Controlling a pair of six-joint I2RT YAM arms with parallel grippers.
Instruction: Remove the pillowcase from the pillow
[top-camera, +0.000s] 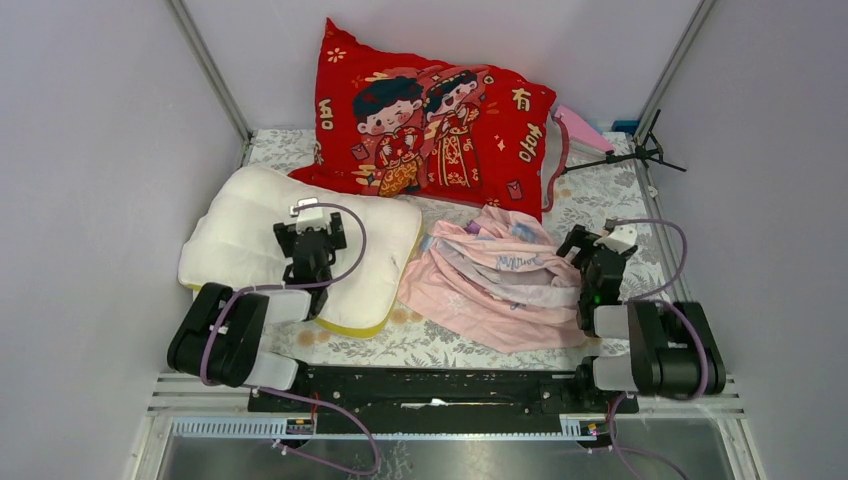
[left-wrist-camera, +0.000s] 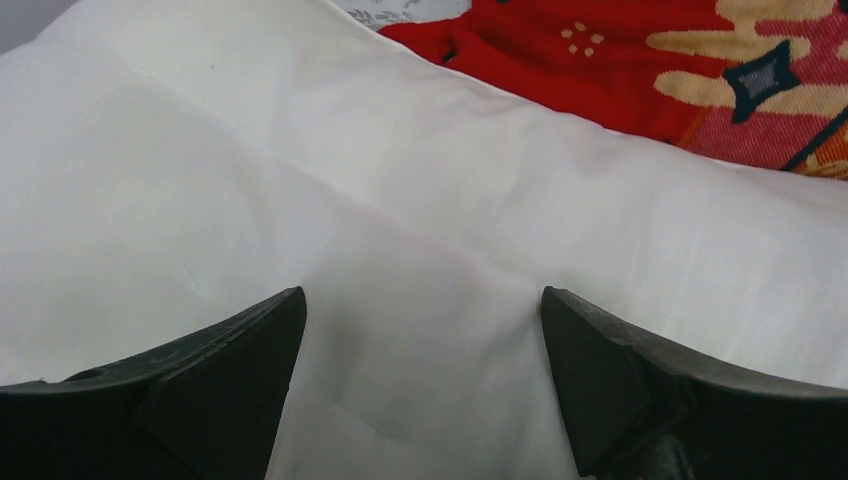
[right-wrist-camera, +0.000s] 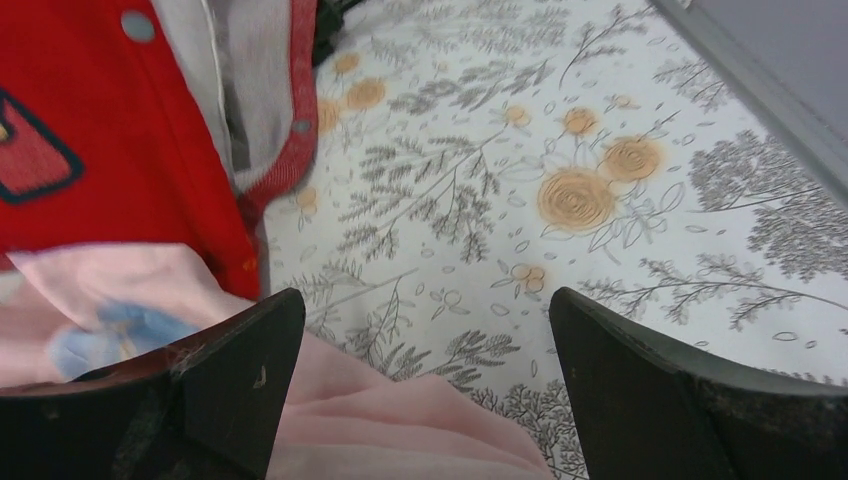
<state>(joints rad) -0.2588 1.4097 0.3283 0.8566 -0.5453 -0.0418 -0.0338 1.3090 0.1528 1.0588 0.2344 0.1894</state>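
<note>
The cream-white pillow (top-camera: 250, 235) with yellow piping lies bare on the left of the table. The pale pink pillowcase (top-camera: 495, 275) lies crumpled beside it, to the right, apart from it. My left gripper (top-camera: 310, 222) hovers over the pillow's middle, open and empty; the left wrist view shows white pillow fabric (left-wrist-camera: 420, 220) between its fingers (left-wrist-camera: 240, 360). My right gripper (top-camera: 590, 245) is open and empty at the pillowcase's right edge; pink folds (right-wrist-camera: 400, 420) lie below its fingers (right-wrist-camera: 620, 380).
A big red cushion (top-camera: 430, 125) printed with a cartoon couple leans at the back wall; its open edge shows in the right wrist view (right-wrist-camera: 120, 120). A black tripod stand (top-camera: 640, 155) and a pink object (top-camera: 585, 128) lie at the back right. The floral tablecloth (right-wrist-camera: 560, 190) covers the table.
</note>
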